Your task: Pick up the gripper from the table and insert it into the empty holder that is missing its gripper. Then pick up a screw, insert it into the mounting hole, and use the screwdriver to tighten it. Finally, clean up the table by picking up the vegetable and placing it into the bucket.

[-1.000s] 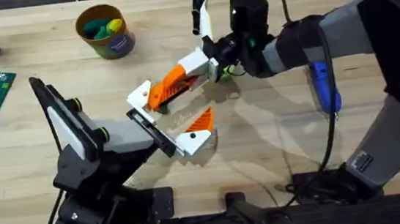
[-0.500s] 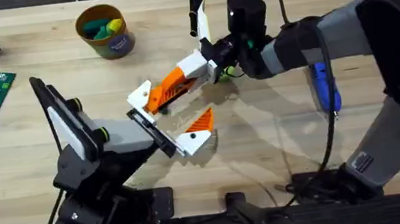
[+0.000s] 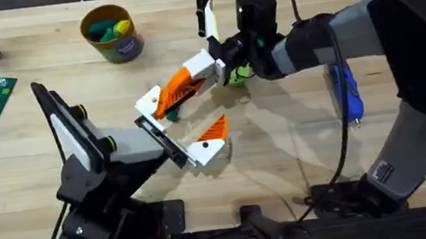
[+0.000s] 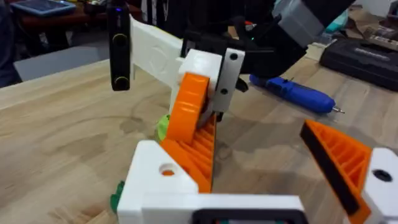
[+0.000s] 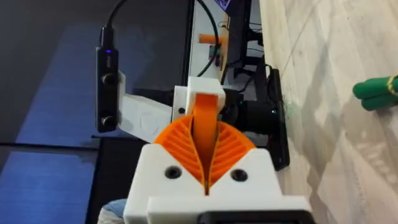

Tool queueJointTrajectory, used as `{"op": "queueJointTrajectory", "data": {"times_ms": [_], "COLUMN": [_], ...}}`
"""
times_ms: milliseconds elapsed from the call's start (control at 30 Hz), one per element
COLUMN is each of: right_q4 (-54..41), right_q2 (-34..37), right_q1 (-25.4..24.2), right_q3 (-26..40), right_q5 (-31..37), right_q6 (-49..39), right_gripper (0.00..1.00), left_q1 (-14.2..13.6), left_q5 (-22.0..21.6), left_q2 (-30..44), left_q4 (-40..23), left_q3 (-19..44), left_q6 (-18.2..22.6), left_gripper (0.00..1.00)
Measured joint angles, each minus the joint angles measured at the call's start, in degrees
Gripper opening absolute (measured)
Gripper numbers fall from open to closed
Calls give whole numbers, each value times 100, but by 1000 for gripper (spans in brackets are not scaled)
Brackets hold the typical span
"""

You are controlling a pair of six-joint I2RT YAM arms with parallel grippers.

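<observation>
Starting at my left, the bucket (image 3: 113, 32) is standing far back on the bench (image 3: 49, 41), well apart from the work. Nearer, my left hand (image 3: 188, 141) is presenting the holder (image 3: 159, 132). That hand is apart.

Just above the holder's empty end I am holding the gripper (image 3: 175, 92) tilted in the air, white base downward and close to the holder. Whether they are touching I cannot tell. I am judging the tilt to be the main risk. If the base is meeting the holder crooked, it may be jamming or sliding off the edge instead of seating. The mounted orange finger (image 3: 214, 129) is sitting just beside the path, and I could be knocking against it.

My right hand (image 3: 197, 74) is clamped on the orange wedge. That is a sloped surface, so pushing hard may be letting the part twist or slip between the pads.

The vegetable (image 3: 238, 74) is lying under my right wrist and could be getting dragged. Furthest right, the screwdriver (image 3: 349, 94) is lying near my right arm, which might be rolling it away.
</observation>
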Motion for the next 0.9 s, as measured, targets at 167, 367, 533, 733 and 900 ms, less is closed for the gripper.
{"op": "queueJointTrajectory", "data": {"times_ms": [167,367,533,733,900], "right_q4": [-60,-74,-118,-165,-203], "right_q2": [55,162,207,225,248], "right_q1": [2,31,57,146,160], "right_q3": [98,247,324,392,445], "right_q5": [0,0,0,0,0], "right_q6": [2,44,48,66,66], "right_gripper": [16,17,19,16,18], "left_q1": [0,0,0,2,22], "left_q5": [1,-15,-53,-66,-82], "left_q2": [0,0,0,-1,-2], "left_q4": [0,-1,-2,-1,0], "left_q3": [0,0,0,0,0], "left_q6": [2,0,0,0,3], "left_gripper": [988,987,986,986,986]}}
